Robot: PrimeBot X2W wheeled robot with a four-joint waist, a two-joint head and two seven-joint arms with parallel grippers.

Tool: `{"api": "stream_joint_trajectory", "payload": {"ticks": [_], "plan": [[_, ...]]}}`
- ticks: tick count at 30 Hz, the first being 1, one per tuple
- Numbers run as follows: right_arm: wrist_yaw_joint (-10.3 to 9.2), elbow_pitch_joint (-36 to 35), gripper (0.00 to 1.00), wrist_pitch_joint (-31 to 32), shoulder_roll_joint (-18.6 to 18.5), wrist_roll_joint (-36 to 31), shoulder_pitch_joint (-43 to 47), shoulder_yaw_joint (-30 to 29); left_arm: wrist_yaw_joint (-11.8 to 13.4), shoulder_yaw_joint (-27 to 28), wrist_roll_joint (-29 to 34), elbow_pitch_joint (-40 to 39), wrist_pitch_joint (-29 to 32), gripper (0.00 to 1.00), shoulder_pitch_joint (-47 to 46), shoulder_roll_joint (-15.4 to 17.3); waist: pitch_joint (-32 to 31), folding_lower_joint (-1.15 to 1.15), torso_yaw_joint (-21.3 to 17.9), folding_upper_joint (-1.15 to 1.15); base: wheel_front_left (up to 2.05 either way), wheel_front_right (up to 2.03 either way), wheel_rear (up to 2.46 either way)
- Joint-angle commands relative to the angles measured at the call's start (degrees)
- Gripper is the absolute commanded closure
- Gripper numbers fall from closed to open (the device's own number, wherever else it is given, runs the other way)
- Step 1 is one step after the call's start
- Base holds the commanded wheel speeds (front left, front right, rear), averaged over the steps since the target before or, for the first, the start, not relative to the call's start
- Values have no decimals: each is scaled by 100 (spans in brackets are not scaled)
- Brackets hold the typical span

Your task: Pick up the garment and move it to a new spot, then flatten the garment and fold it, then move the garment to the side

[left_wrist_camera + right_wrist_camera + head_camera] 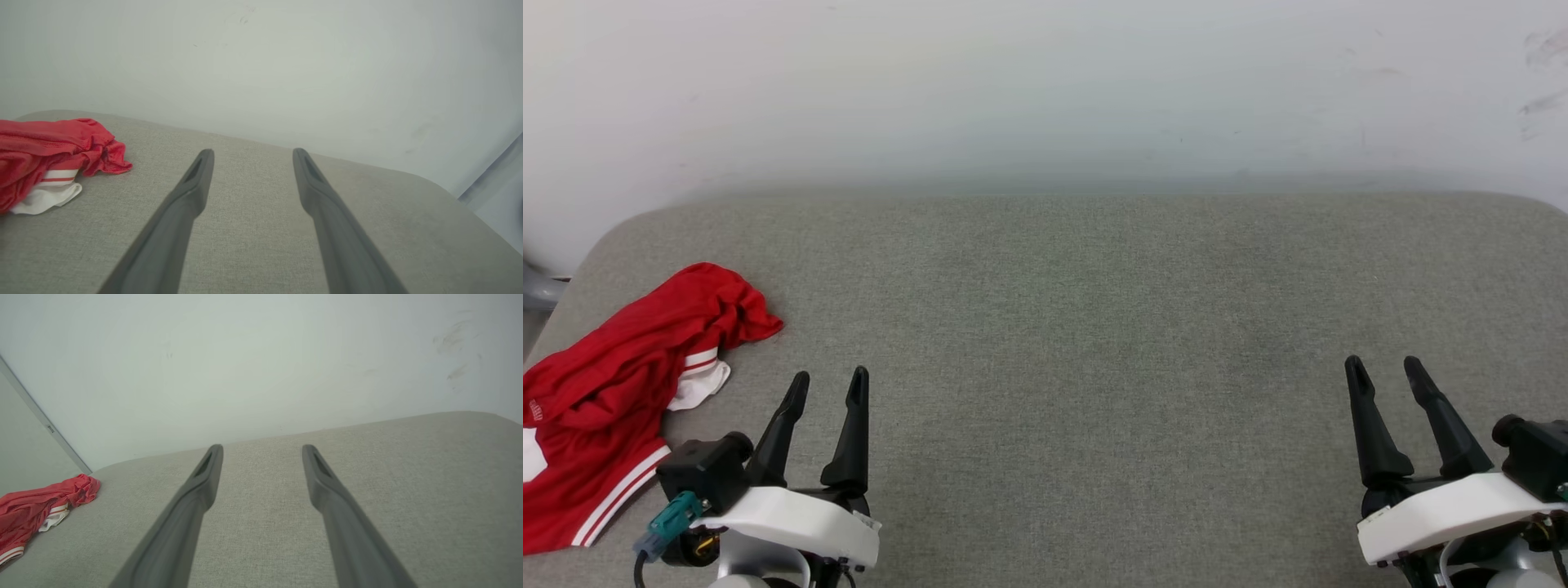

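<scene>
Though it's crumpled, garment (613, 367) lies (seemingly clear) beside left tool (830, 376).

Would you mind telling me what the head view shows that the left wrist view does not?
Head view, beyond the left wrist view: the right hand, open, and the white wrist housing behind the left hand. Left wrist view, beyond the head view: a pale grey band past the right corner of the cushion. Shared: the open left hand, the crumpled red garment lying apart from it on the grey cushion, and the pale wall.
</scene>
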Motion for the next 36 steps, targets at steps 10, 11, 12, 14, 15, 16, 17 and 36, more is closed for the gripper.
{"api": "stream_joint_trajectory", "payload": {"ticks": [10,11,12,14,15,16,17,36], "plan": [[0,-302,0,-77,48,-1123,130,-51,90,-158,959,-88,-300,0,56,97,0,-1,66,0,0,0,0],[0,-314,0,-79,52,-1172,134,-54,90,-158,1003,-88,-315,0,56,98,5,-1,72,0,0,0,0],[0,-317,0,-82,57,-1207,141,-61,88,-148,1025,-86,-322,0,56,78,9,-1,81,0,0,0,0],[0,-333,0,-96,67,-1274,151,-75,73,-134,1102,-82,-349,0,54,65,12,-1,104,0,0,0,0],[-1,-341,0,-107,72,-1303,157,-83,71,-120,1123,-82,-364,0,53,45,11,-1,122,0,0,0,0],[-1,-347,0,-111,76,-1353,169,-90,50,-107,1117,-82,-371,0,54,12,11,-1,145,0,0,0,0],[-1,-352,0,-113,82,-1375,178,-87,39,-94,1146,-90,-377,0,49,-1,13,-1,170,0,0,0,0],[-1,-473,0,-114,124,-1920,124,150,-122,270,1685,142,-589,0,-6,-241,79,-1,1551,0,0,0,0]]}}
